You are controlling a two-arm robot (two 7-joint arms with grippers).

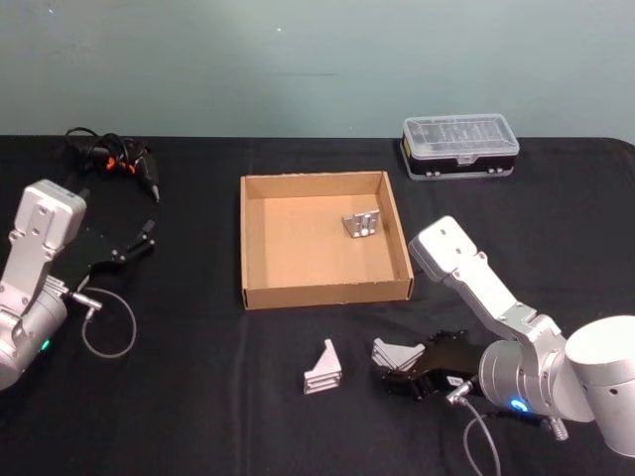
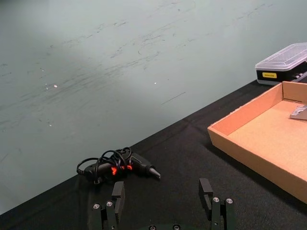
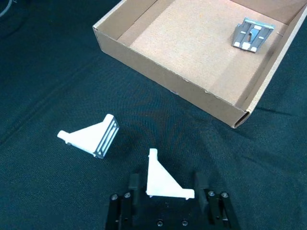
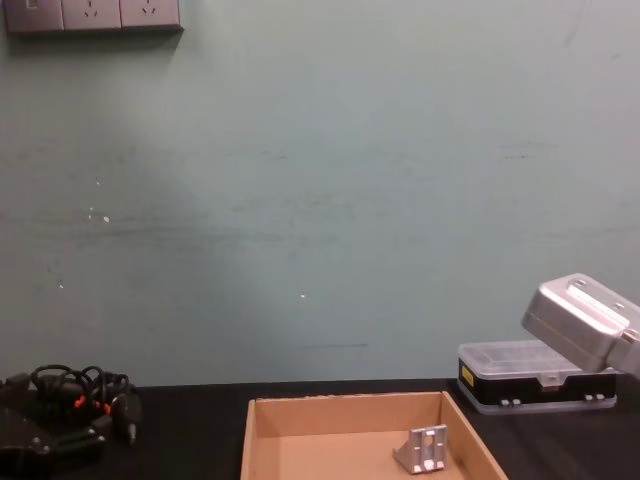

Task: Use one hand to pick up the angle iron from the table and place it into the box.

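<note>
A silver angle iron (image 3: 163,179) lies on the black table (image 1: 198,397), in front of the box and between the fingers of my right gripper (image 3: 165,187), which is open with a finger on each side of it. The same piece (image 1: 395,353) meets the right gripper (image 1: 405,369) in the head view. A second angle iron (image 1: 323,369) (image 3: 93,136) rests just to its left. The tan box (image 1: 327,293) (image 3: 163,72) holds a third angle iron (image 1: 361,224) (image 3: 253,34) (image 4: 424,450). My left gripper (image 1: 139,243) (image 2: 162,194) is parked open at the table's left.
A clear-lidded plastic case (image 1: 459,146) (image 4: 535,375) stands behind the box to the right. A black tool with tangled cables (image 1: 114,159) (image 2: 117,165) lies at the back left. A loose grey cable (image 1: 109,327) loops by the left arm.
</note>
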